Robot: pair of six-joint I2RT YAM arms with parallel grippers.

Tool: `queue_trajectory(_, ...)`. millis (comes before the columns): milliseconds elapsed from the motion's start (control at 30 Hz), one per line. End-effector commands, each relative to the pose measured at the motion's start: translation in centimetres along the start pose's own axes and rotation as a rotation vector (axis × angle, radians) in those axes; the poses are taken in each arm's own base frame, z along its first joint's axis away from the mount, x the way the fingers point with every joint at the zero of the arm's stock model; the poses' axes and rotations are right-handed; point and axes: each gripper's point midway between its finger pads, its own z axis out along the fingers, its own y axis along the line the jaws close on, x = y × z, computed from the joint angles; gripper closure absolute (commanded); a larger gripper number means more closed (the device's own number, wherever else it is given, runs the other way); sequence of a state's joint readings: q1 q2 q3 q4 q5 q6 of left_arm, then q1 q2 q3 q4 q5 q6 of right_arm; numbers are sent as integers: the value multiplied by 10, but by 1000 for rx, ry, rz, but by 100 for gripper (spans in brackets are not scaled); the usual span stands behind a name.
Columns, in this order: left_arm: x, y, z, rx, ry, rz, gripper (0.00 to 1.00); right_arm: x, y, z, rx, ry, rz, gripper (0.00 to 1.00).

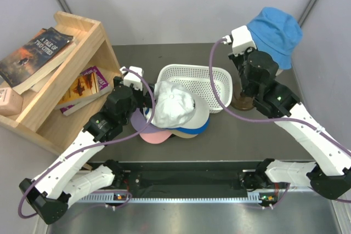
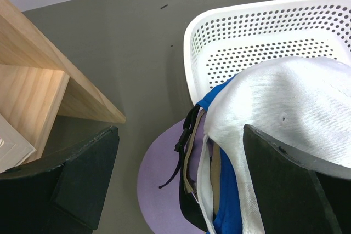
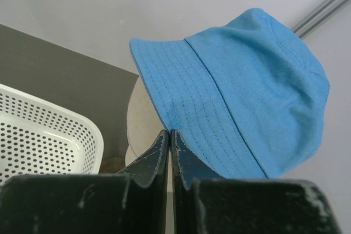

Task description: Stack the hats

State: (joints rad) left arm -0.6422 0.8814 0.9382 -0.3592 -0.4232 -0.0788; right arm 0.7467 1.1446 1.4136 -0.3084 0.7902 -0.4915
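Note:
The caps lie stacked on the table in front of the basket. The white cap (image 1: 174, 104) is on top, over tan (image 1: 202, 120), royal blue (image 1: 198, 129), pink (image 1: 156, 136) and lavender (image 1: 137, 119) brims. In the left wrist view the white cap (image 2: 285, 108), royal blue cap (image 2: 227, 201), lavender brim (image 2: 159, 190) and black cap strap (image 2: 186, 135) show. My left gripper (image 1: 146, 103) (image 2: 181, 184) is open, straddling the stack's left edge, with the white cap against its right finger (image 2: 290, 184). My right gripper (image 1: 241, 42) (image 3: 170, 134) is shut, tips at the brim of a light blue bucket hat (image 3: 241, 91).
The bucket hat (image 1: 276, 31) sits on a cream mannequin head (image 3: 143, 113) on a wooden stand (image 1: 241, 102). A white perforated basket (image 1: 192, 72) (image 2: 258, 36) (image 3: 44, 135) stands behind the stack. A wooden shelf (image 1: 60, 75) (image 2: 49, 80) with books is at the left.

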Motion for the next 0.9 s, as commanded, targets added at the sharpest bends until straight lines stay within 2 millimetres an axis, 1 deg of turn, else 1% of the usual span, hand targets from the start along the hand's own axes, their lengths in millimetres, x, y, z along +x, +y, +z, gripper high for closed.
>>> queue_trajectory(0, -14, -1, -1, 10, -61, -37, 1, -2, 10, 0, -8, -9, 6, 100)
queue_trajectory(200, -14, -1, -1, 9, -61, -36, 1, 3, 29, -7, -69, 0, 4, 100)
queue_trajectory(300, -13, -1, -1, 10, -61, -36, 1, 9, 36, -8, -90, 11, 6, 100)
queue_trajectory(333, -13, -1, -1, 12, -59, -36, 1, 14, 39, -8, -93, 25, -2, 100)
queue_trajectory(500, -13, -2, -2, 17, -63, -40, 1, 29, 50, -8, -110, 63, 2, 100)
queue_trajectory(700, -14, -2, -3, 22, -67, -44, 1, 53, 69, -7, -151, 111, -8, 100)
queue_trajectory(867, -14, -2, -5, 22, -71, -46, 1, 68, 81, -8, -177, 147, -12, 100)
